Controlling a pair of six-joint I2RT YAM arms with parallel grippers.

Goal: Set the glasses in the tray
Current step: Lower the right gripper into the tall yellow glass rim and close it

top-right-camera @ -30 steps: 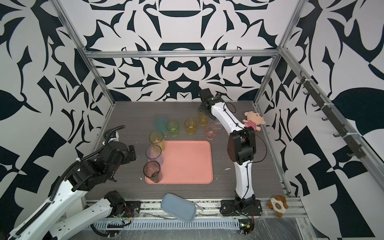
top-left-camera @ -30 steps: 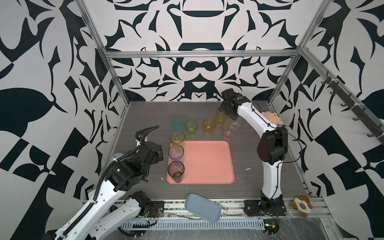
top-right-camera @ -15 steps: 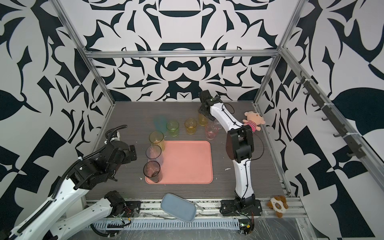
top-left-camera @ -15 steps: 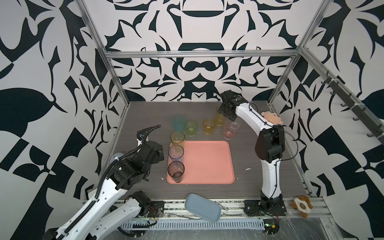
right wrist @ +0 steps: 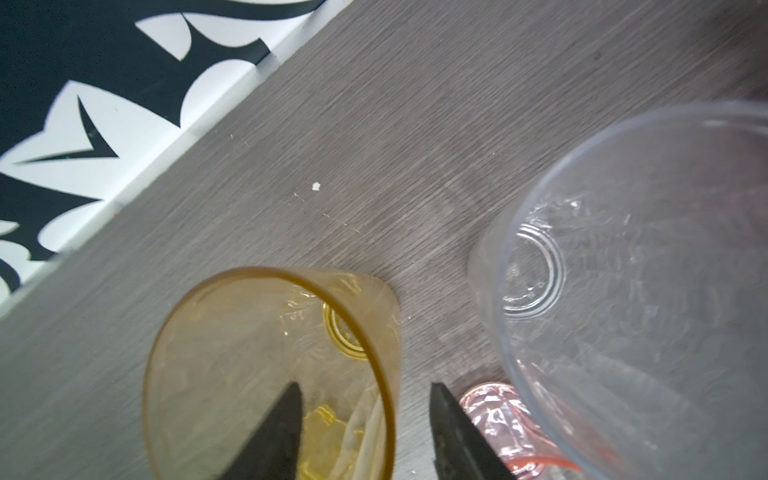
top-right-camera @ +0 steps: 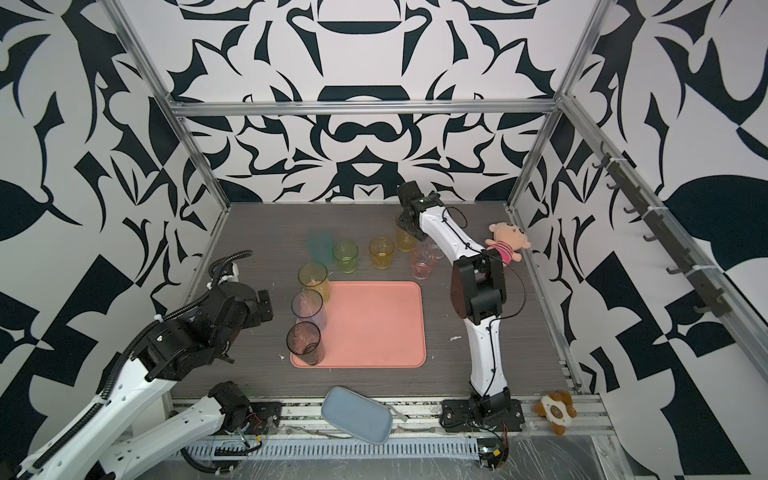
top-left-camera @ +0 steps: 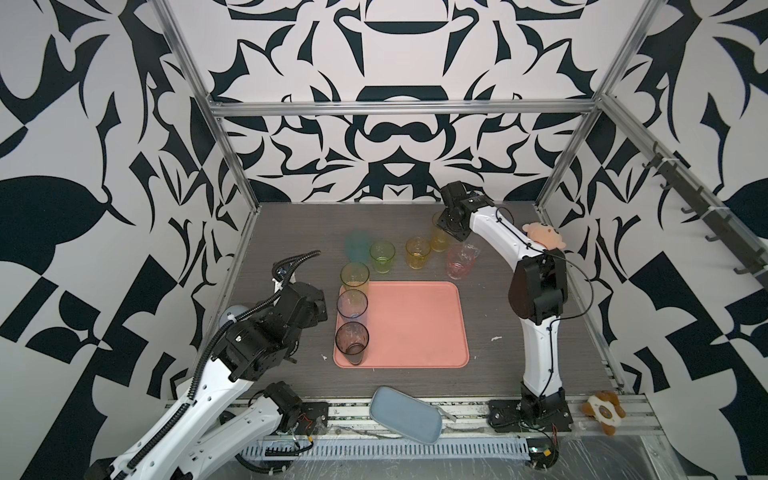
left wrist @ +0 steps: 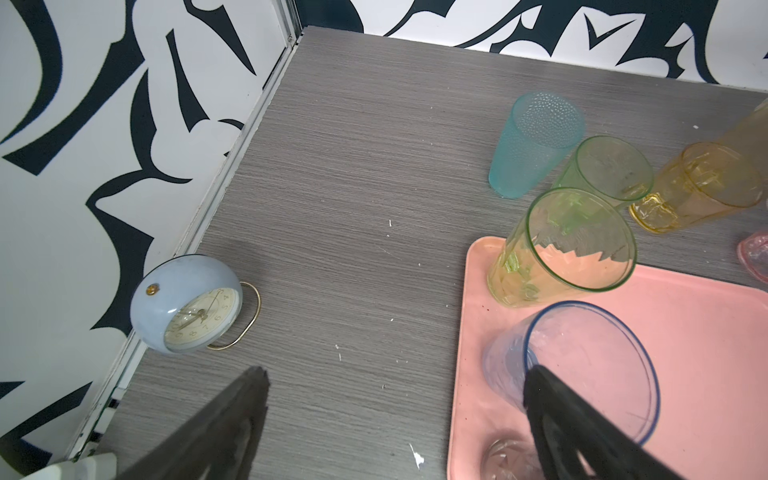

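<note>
Counting 3 of 9 glasses in: tall yellow-green see-through tumbler (top-left-camera: pixel 355 276), tall blue see-through tumbler (top-left-camera: pixel 352 305) and smoky grey tumbler (top-left-camera: pixel 352 343) stand upright in a row along the left edge of the flat salmon-pink rect tray (top-left-camera: pixel 415 324). Rest of tray is bare.

6 left on the grey wood-grain tabletop (top-left-camera: pixel 498 353) beyond the tray's far edge: dimpled teal tumbler (top-left-camera: pixel 356 245), short green tumbler (top-left-camera: pixel 382 257), short amber tumbler (top-left-camera: pixel 417 252), tall orange tumbler (top-left-camera: pixel 438 239), short pink tumbler (top-left-camera: pixel 458 266), clear tumbler (top-left-camera: pixel 469 251).

R gripper (right wrist: pixel 361 388) is at the orange tumbler, jaws abt half apart, one finger inside and one outside the wall. There's a gap at the inner finger, so no firm pinch visible.

L gripper (left wrist: pixel 395 374) is spread wide, empty, just beside the tray's left edge near the blue tumbler.

Judgement: ~1/3 done, orange likely next.
</note>
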